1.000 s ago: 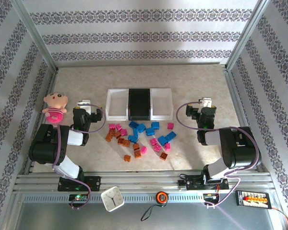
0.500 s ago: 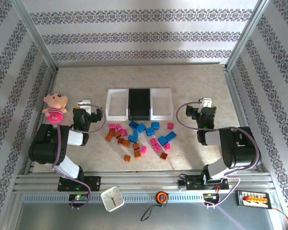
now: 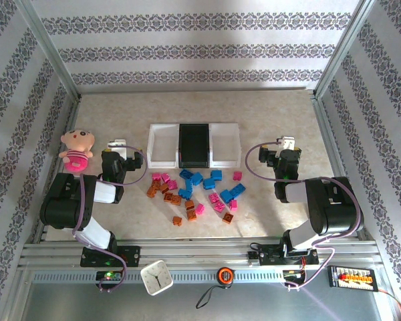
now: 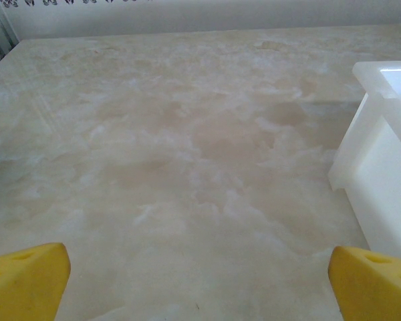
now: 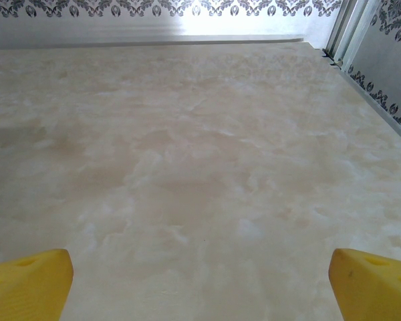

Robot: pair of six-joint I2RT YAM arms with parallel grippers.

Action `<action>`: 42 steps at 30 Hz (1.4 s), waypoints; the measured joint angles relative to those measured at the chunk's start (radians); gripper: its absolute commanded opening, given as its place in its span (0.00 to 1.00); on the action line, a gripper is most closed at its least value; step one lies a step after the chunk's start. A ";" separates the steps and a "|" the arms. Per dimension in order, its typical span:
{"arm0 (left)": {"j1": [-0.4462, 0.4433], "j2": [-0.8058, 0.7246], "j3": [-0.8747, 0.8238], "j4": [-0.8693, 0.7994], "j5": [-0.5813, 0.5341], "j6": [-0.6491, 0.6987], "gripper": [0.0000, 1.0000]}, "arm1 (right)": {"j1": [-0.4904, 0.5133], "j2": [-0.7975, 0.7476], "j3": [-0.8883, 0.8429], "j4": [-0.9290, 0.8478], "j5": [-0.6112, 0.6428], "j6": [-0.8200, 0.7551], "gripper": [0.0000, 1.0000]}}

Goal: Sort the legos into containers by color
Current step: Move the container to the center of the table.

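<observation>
Top external view: the legos (image 3: 194,190), orange-brown, blue and pink, lie scattered on the counter (image 3: 207,107), just on the near side of the containers (image 3: 162,148), a joined row that is black in the middle and white on either side. A doll (image 3: 77,148) lies at far left, well apart from the pile. Left wrist view: the left claw (image 4: 200,281) is spread wide, its yellow fingertips (image 4: 27,277) at the frame edges over bare counter, with the wall of a white tray (image 4: 377,167) at right. Right wrist view: the right claw (image 5: 200,281) is likewise spread wide over bare counter.
</observation>
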 measured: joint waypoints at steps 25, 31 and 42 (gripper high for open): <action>0.001 -0.443 0.077 -0.354 -0.148 -0.281 0.99 | 0.068 -0.222 0.224 -0.513 0.348 0.193 0.98; 0.052 -0.531 0.081 -0.422 -0.043 -0.539 0.99 | -0.024 -0.299 0.242 -0.672 0.193 0.434 0.98; 0.061 -0.563 -0.018 -0.268 0.273 -0.764 0.99 | 0.049 -0.173 0.351 -0.860 -0.198 0.443 0.86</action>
